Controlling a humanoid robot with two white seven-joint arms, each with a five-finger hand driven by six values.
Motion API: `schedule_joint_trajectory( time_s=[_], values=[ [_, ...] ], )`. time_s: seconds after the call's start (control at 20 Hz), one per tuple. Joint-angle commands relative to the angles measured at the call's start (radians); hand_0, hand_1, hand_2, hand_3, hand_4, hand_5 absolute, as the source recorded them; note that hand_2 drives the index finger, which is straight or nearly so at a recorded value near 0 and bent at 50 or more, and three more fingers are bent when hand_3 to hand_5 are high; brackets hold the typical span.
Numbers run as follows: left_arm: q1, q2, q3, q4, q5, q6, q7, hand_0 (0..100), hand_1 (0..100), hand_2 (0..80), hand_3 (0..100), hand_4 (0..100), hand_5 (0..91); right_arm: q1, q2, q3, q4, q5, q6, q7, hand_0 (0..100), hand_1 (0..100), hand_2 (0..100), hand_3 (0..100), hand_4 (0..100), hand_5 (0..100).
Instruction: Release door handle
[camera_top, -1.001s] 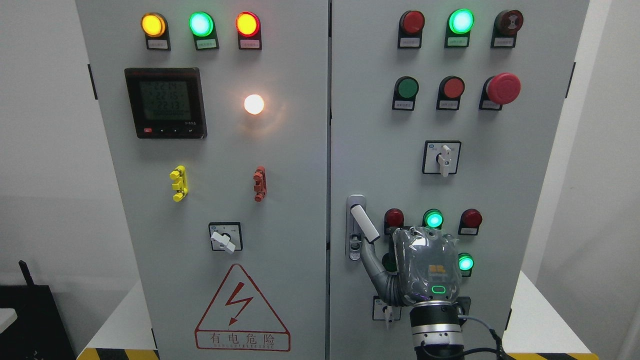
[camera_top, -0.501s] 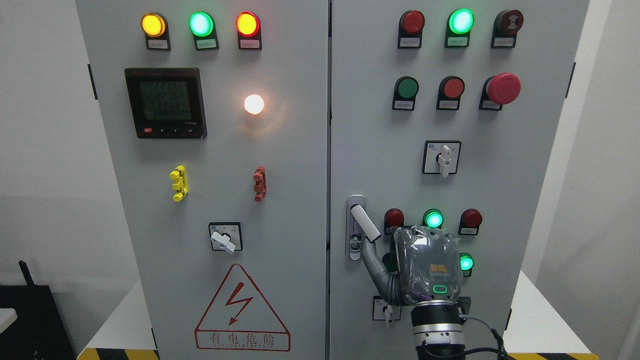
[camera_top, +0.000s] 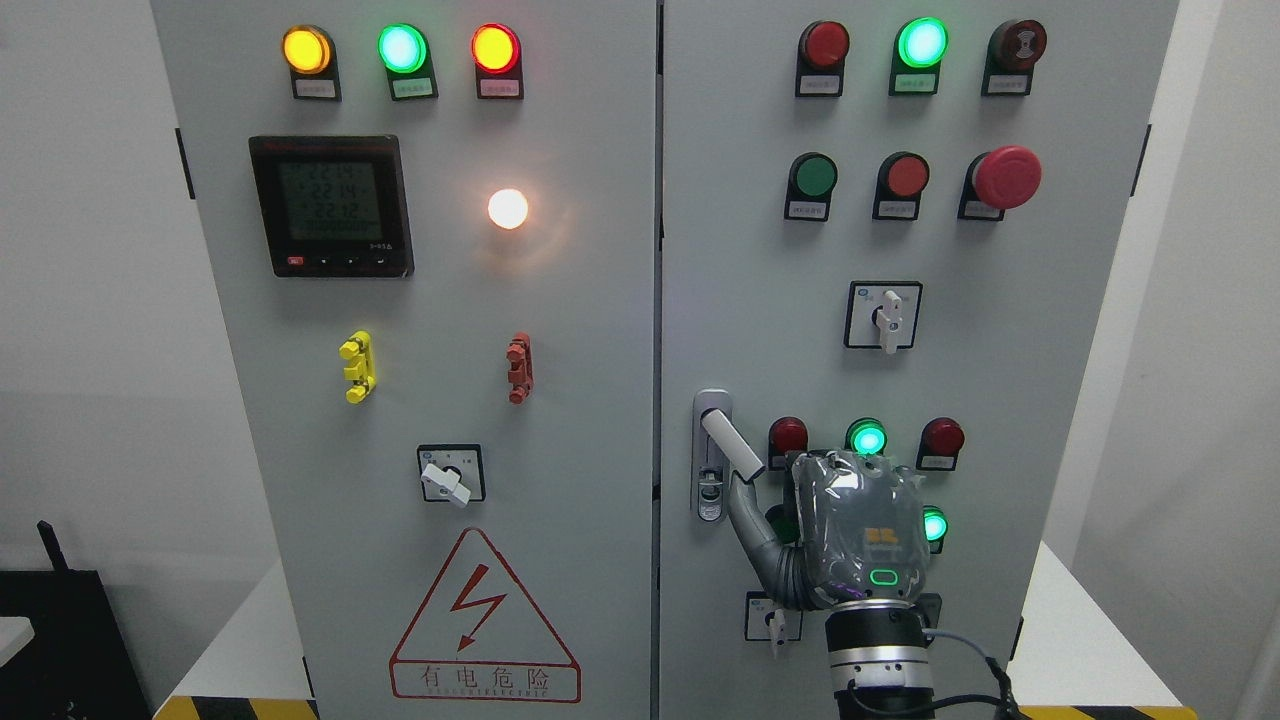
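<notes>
The white door handle (camera_top: 731, 444) on the right cabinet door (camera_top: 760, 300) is swung out of its lock plate (camera_top: 711, 500) and slants down to the right. My right hand (camera_top: 858, 530) rises from the bottom edge just right of the handle, its back toward the camera. Its thumb (camera_top: 752, 528) stretches up and left, and the tip meets the handle's lower end. No finger wraps the handle, whose whole length shows. The other fingers are hidden behind the palm. My left arm is out of view.
Around the hand are a red lamp (camera_top: 788, 436), green lamps (camera_top: 867, 439) and a small switch (camera_top: 775, 620) below the thumb. A rotary switch (camera_top: 885, 315) sits higher up. The left door (camera_top: 450, 300) carries a meter, lamps and a warning triangle (camera_top: 483, 620).
My right hand has barely moved. The handle has kept its slant, with the thumb tip still at its lower end.
</notes>
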Motion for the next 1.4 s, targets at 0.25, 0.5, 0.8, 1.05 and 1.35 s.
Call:
schedule_joint_trajectory(
  time_s=[0.25,0.5,0.8,1.05,1.35],
  values=[
    [-0.003,0.000,0.002,0.009,0.000,0.001,0.000,12,39,0.0,0,0,0.0,-0.002,-0.001,-0.009,-0.002,0.000,-0.002,0.000,53,12,86,100,100,100],
    [-0.003,0.000,0.002,0.009,0.000,0.001,0.000,12,39,0.0,0,0,0.0,-0.003,-0.001,-0.011,-0.002,0.000,-0.002,0.000,53,12,86,100,100,100],
    [-0.003,0.000,0.002,0.009,0.000,0.001,0.000,12,39,0.0,0,0,0.0,-0.003,-0.001,-0.011,-0.002,0.000,-0.002,0.000,54,12,86,100,100,100],
    [-0.003,0.000,0.002,0.009,0.000,0.001,0.000,12,39,0.0,0,0,0.0,-0.005,-0.001,-0.014,-0.002,-0.002,-0.002,0.000,54,12,86,100,100,100],
    [-0.003,0.000,0.002,0.009,0.000,0.001,0.000,12,39,0.0,0,0,0.0,-0.006,-0.001,-0.014,-0.002,-0.002,-0.002,0.000,54,12,86,100,100,100]
  ],
)
